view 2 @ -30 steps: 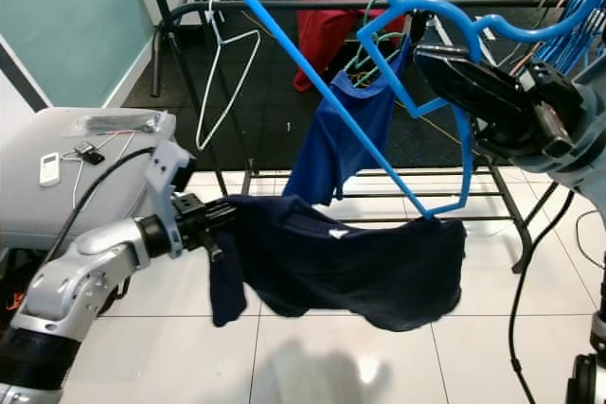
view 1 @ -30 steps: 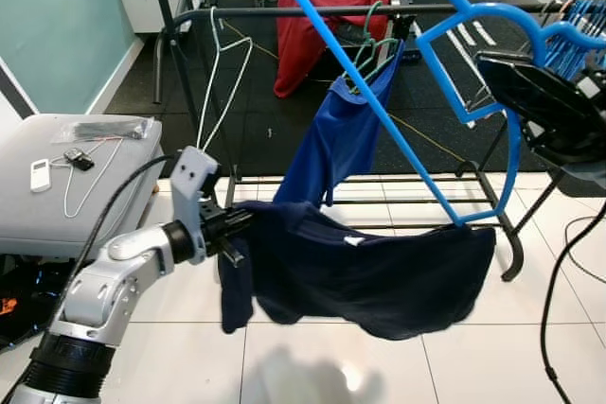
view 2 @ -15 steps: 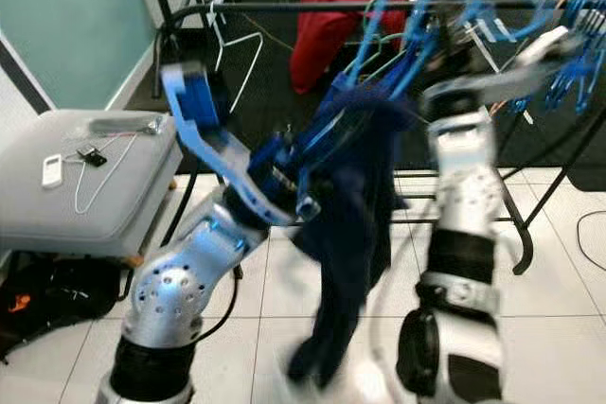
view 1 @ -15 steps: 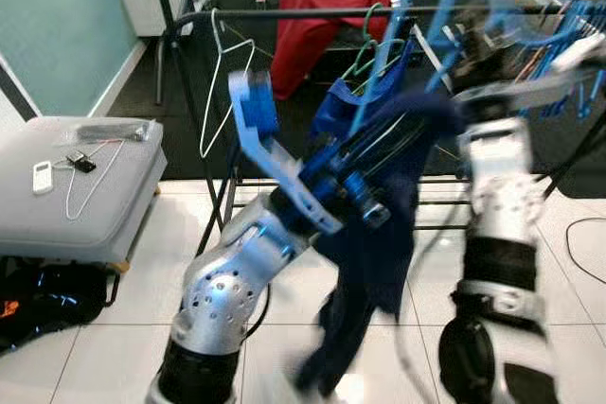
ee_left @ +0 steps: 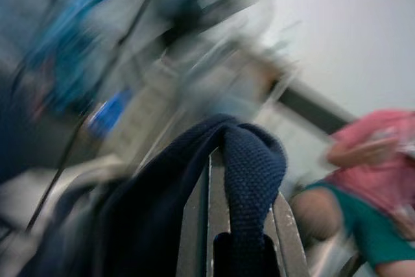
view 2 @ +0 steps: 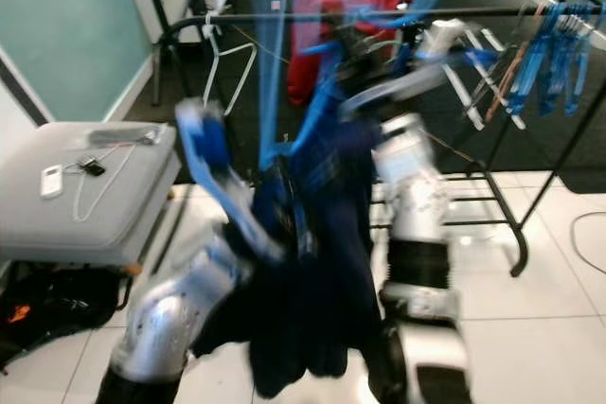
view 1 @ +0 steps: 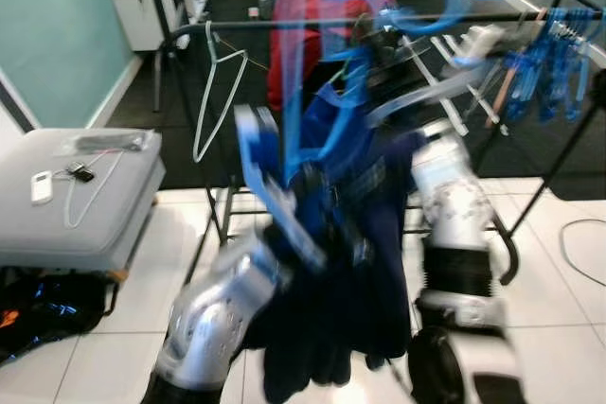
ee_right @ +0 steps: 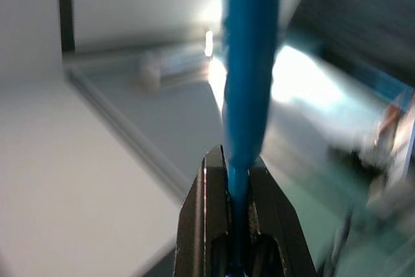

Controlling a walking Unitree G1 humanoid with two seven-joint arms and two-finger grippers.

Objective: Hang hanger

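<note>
A black clothes rail (view 1: 284, 22) crosses the far side of the scene, carrying an empty white wire hanger (view 1: 216, 82) near its left end, a blue shirt (view 1: 331, 130) at the middle in front of a red garment, and a bunch of blue hangers (view 1: 554, 59) toward the right end. To the robot's left stands a grey padded bench (view 1: 80, 201); near its left edge lie a small white device (view 1: 40, 186) and a thin wire hanger (view 1: 80, 198), with a clear plastic packet (view 1: 104, 142) at its far edge. The head views are heavily blurred. The blue hanger (ee_right: 249, 69) is clamped between the closed fingers of the right gripper (ee_right: 238, 180), raised close to the rail's middle. The left gripper (ee_left: 241, 205) pinches a fold of the dark navy garment (view 1: 341, 309), which hangs bunched between the two silver arms. A second ago the garment was stretched wide and low across the hanger; now the left arm is lifted and both arms are drawn together.
</note>
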